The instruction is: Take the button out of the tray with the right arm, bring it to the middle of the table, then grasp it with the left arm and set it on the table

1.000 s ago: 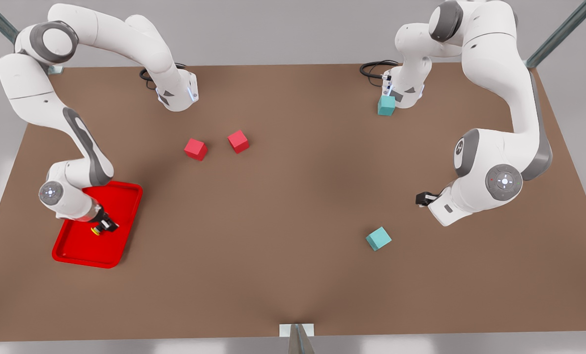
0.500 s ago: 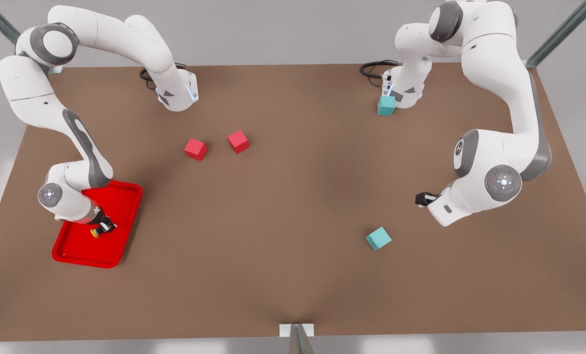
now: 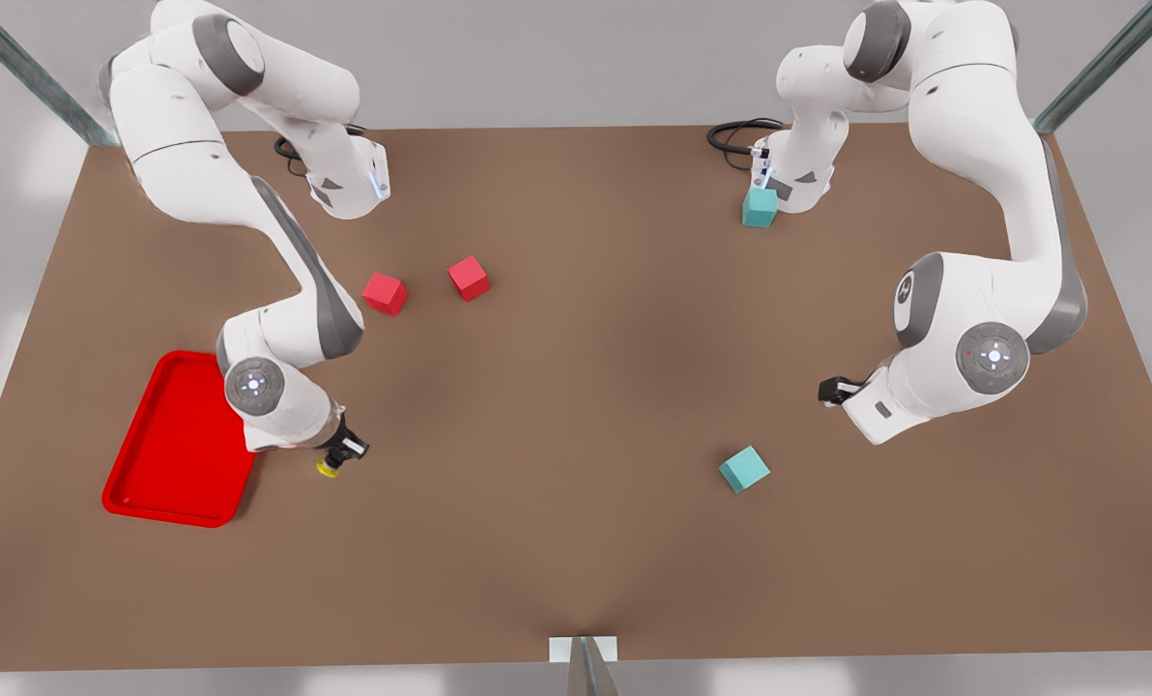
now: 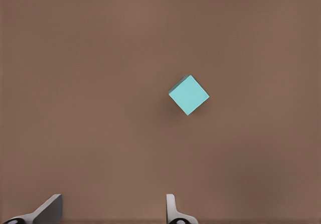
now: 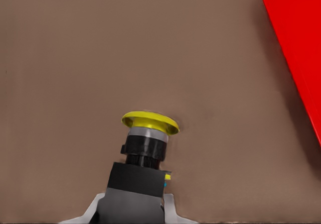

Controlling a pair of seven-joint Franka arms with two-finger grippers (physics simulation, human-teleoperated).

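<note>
Since the earlier frames the right arm has swung off the shallow bright red plastic tray (image 3: 165, 454) and carried the tiny push-button (image 3: 328, 468) out over the matte brown counter (image 3: 576, 406). Right claw (image 3: 342, 454) is clamped on the button's dark grey-black body; the round yellow cap (image 5: 150, 122) points away from the claw, with a pale grey collar between cap and body. Much of the body is hidden behind the claw's fingers (image 5: 131, 196), and I cannot tell whether the cap touches the counter. The tray, glossy with rounded corners and a raised rim, lies just beside the right claw, partly covered by the white wrist in the front view and cut off at the edge of the right wrist view.

The left arm waits far across the counter. Left claw (image 3: 833, 391) stands with its fingers (image 4: 173, 209) apart, only their pale tips visible. A smooth teal cube (image 4: 188, 95) sits on the counter ahead of the left claw, clear of it.
</note>
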